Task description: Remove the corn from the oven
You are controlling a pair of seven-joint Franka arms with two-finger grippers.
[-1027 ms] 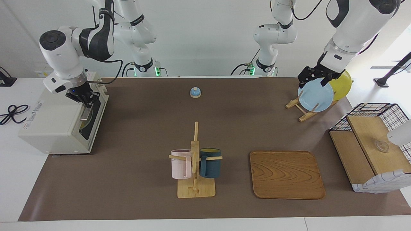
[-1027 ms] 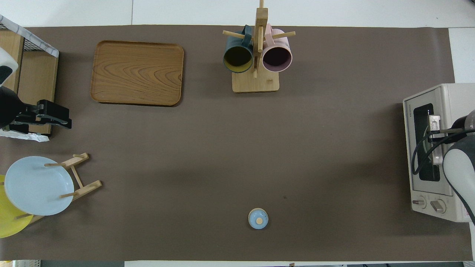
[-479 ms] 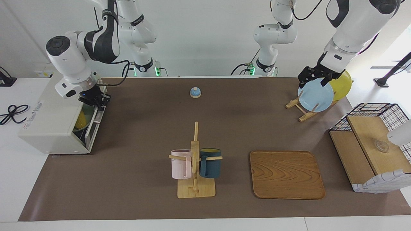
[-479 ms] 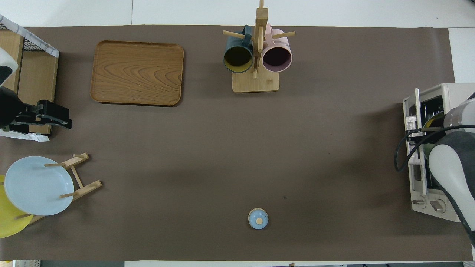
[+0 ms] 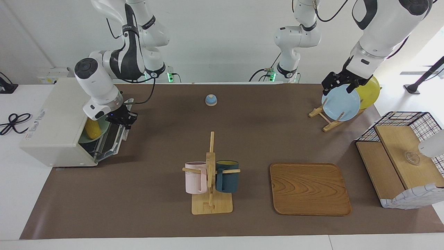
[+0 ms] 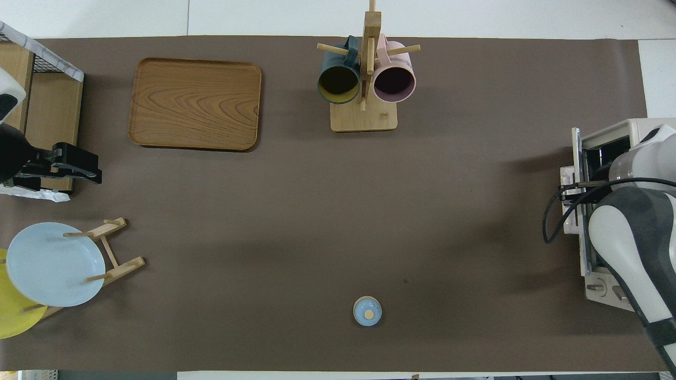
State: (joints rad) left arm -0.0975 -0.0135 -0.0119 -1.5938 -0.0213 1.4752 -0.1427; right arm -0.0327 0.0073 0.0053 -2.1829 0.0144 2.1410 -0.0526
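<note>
The off-white oven (image 5: pixel 55 125) stands at the right arm's end of the table, also in the overhead view (image 6: pixel 620 131). Its dark glass door (image 5: pixel 114 138) hangs partly open, tilted outward and down. Inside, the yellow corn (image 5: pixel 93 127) lies on a green dish (image 5: pixel 89 139); in the overhead view the right arm hides it. My right gripper (image 5: pixel 122 118) is shut on the door's handle at the door's top edge, as the overhead view (image 6: pixel 571 186) also shows. My left gripper (image 5: pixel 339 86) waits in the air by the plate rack.
A wooden mug rack (image 5: pixel 210 173) with a pink and a dark blue mug stands mid-table. A wooden tray (image 5: pixel 309 189) lies beside it. A small blue bell (image 5: pixel 211 100) sits near the robots. A rack holds a blue plate (image 5: pixel 341 103) and yellow plate (image 5: pixel 370 91). A wire basket (image 5: pixel 404 152) is at the left arm's end.
My right gripper has pulled the oven door outward and down, from nearly shut to well open, and the corn inside now shows. The left arm has not moved.
</note>
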